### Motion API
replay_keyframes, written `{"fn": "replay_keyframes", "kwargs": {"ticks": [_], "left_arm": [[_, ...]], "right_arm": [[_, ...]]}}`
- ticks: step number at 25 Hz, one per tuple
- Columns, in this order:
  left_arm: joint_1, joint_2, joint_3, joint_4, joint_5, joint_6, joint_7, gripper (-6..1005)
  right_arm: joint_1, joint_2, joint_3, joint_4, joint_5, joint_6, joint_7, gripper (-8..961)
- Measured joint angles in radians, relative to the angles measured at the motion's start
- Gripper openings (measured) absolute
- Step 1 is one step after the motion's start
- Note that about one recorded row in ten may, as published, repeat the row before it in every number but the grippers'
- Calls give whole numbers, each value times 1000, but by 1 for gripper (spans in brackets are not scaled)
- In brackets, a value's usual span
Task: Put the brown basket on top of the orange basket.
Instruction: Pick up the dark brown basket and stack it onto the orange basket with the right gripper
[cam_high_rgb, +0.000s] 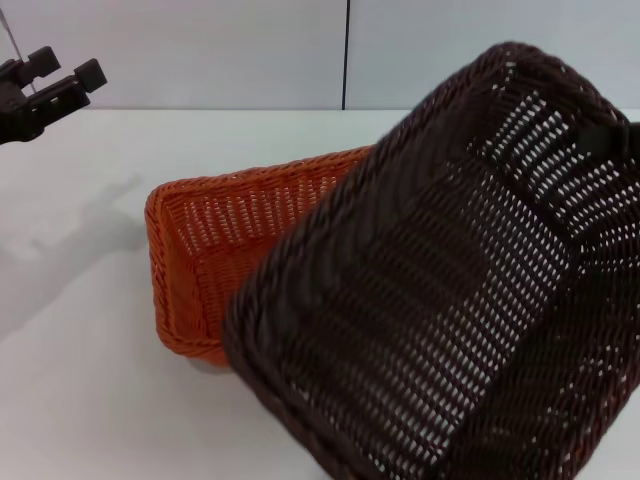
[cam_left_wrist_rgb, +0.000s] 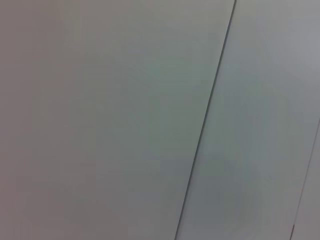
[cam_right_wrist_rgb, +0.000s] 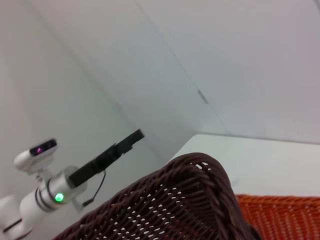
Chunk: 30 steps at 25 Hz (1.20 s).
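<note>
The brown basket (cam_high_rgb: 430, 290) is held tilted in the air at the right, its near-left corner overlapping the orange basket (cam_high_rgb: 215, 260), which rests on the white table (cam_high_rgb: 80, 380). The lift appears done; levelling and lowering remain. The right gripper is mostly hidden behind the far rim, but it is gripping the basket. The left gripper (cam_high_rgb: 55, 80) is parked far left, fingers apart.

brown basket (cam_high_rgb: 420, 290) woven wicker-style, slight sheen; orange basket (cam_high_rgb: 215, 250) same weave; table (cam_high_rgb: 80, 330) smooth matt white
</note>
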Motion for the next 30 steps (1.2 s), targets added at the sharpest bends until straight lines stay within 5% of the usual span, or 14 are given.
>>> {"fn": "replay_keyframes", "kwargs": {"ticks": [14,30], "left_arm": [[4,-1,7,-14,0,-8,0,859],[14,3,-10,-12,-3,-7,11,859]], "right_arm": [[-9,45,2,-5,54,97,78,171],[-25,133,-6,-9,87,287,94,170]]}}
